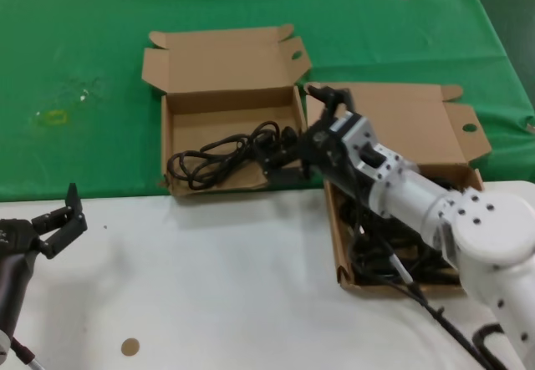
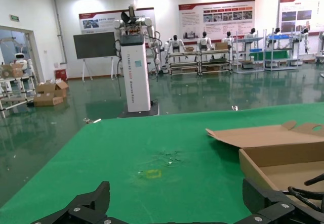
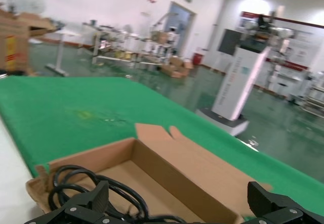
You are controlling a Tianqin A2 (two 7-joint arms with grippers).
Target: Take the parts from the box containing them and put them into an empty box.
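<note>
Cords [image 1: 230,154] already lie in the left box [image 1: 224,103], a looped black bundle on its floor, so at least one part has made the crossing. I take this to be the box that began empty. Beside it, on the robot's right, the second box [image 1: 435,124] holds more black cords [image 1: 393,257] tangled under the right arm, so the job looks partly done, with several bundles left to move.

The right gripper [image 1: 282,161] hangs over the left box's near right corner, just above the cords there. Its wrist view shows the two fingers [image 3: 81,206] spread wide with the cord loops [image 3: 96,188] lying loose in the box below them, gripped by nothing. My guess is that a bundle has just been delivered and the arm must go back to the second box for another.

The left gripper [image 1: 57,220] waits off the left box's near left side, over the white table [image 1: 209,286], its fingers parted and empty.
</note>
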